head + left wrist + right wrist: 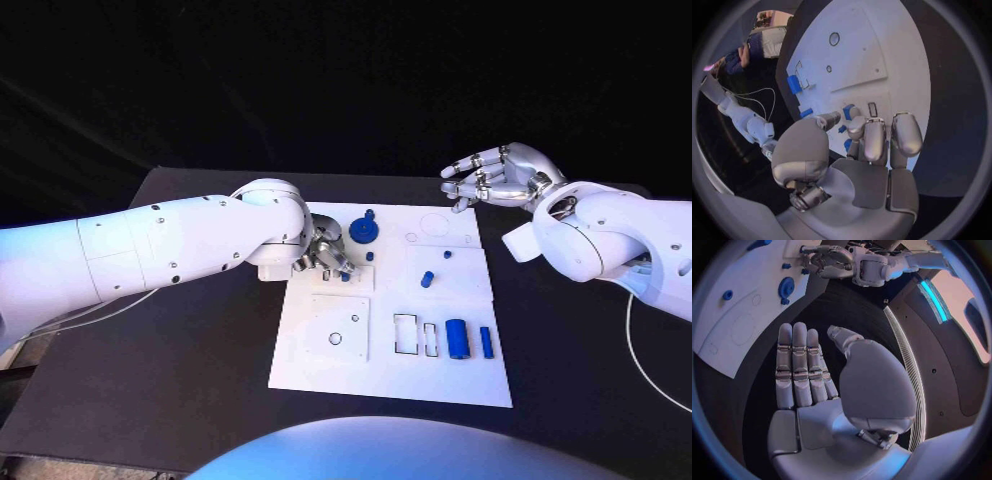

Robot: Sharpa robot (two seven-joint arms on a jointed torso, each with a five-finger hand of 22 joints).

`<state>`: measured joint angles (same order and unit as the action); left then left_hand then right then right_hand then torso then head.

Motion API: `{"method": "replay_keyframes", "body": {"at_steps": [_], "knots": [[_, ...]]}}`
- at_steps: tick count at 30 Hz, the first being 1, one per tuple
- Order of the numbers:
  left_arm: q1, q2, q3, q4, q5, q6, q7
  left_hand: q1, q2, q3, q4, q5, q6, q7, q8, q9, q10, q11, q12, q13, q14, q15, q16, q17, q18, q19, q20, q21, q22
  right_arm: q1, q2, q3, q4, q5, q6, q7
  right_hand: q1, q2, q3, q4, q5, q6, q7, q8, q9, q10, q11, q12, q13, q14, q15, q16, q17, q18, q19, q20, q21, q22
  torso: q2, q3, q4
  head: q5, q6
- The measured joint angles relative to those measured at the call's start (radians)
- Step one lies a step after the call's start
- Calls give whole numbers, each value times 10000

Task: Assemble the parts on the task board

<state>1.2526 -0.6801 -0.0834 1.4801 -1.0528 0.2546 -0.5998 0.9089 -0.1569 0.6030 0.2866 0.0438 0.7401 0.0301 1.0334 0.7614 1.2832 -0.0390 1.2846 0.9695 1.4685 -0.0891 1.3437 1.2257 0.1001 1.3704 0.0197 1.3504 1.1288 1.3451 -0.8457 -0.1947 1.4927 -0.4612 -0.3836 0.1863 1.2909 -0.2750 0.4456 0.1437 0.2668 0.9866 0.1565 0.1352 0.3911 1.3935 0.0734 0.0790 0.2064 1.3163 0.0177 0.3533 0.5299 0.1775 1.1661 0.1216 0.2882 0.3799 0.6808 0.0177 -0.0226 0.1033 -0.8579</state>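
Black tabletop carries the white task board at its middle, under a dark backdrop.

At the board's left edge, about halfway along, the left hand reaches over the plate with its fingers curled downward. In the left wrist view the fingertips crowd around a small blue part on the board, but whether they actually pinch it cannot be told.

Just beyond that hand, toward the board's far edge, a round blue disc part lies on the white surface. Toward the board's middle sits a short blue peg, with a smaller blue piece just past it. Near the board's near right corner a blue cylinder lies beside a thin blue bar, next to two rectangular cut-outs.

Off the board's far right corner, the right hand hovers above the tabletop, palm down, fingers loosely curled and holding nothing.
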Motion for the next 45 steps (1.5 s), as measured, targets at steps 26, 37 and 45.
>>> {"method": "replay_keyframes", "body": {"at_steps": [26, 37, 45], "knots": [[607, -435, 848, -278, 422, 78, -5, 822, 267, -944, 26, 0, -951, 660, -2106, -1348, -809, 588, -453, -1047, -35, 359, -40, -2, 2, -344, 266, -457, -664, -53, 56, 0, -231, 5, 2, 30, 0, 0, 2, -1, 0, 0, 0, 0, -2, 0, 0, 0, 9, 0, 0, 0, 8, 0, -36, 36, 0, 1, -9, 0, 9, 0, 227], [770, 45, 827, -1832, 440, 380, 7, 863, 229, -1094, 48, 0, -731, 732, -2207, -1542, -807, 587, -453, -1097, -35, 359, -40, -4, 1, -337, 341, -457, -676, -56, 61, 0, -250, 6, 2, 37, 0, 0, -26, 26, 0, 0, 0, 0, 8, 0, 0, 0, 24, 0, 0, 0, 37, 0, -36, 36, 0, -22, 11, 0, 16, 29, 303], [778, 453, 606, -2551, 271, 666, 14, 863, 229, -1146, 45, 0, -692, 700, -2207, -1555, -807, 587, -453, -1136, -35, 358, -40, -4, 1, -337, 341, -457, -687, -57, 78, 0, -231, 6, 1, 41, 0, 0, -27, 27, 0, 0, -1, 0, 7, 0, 0, 0, 24, 0, 0, 0, 37, 0, -36, 36, 0, -22, 8, -12, 15, 99, 284]]}}
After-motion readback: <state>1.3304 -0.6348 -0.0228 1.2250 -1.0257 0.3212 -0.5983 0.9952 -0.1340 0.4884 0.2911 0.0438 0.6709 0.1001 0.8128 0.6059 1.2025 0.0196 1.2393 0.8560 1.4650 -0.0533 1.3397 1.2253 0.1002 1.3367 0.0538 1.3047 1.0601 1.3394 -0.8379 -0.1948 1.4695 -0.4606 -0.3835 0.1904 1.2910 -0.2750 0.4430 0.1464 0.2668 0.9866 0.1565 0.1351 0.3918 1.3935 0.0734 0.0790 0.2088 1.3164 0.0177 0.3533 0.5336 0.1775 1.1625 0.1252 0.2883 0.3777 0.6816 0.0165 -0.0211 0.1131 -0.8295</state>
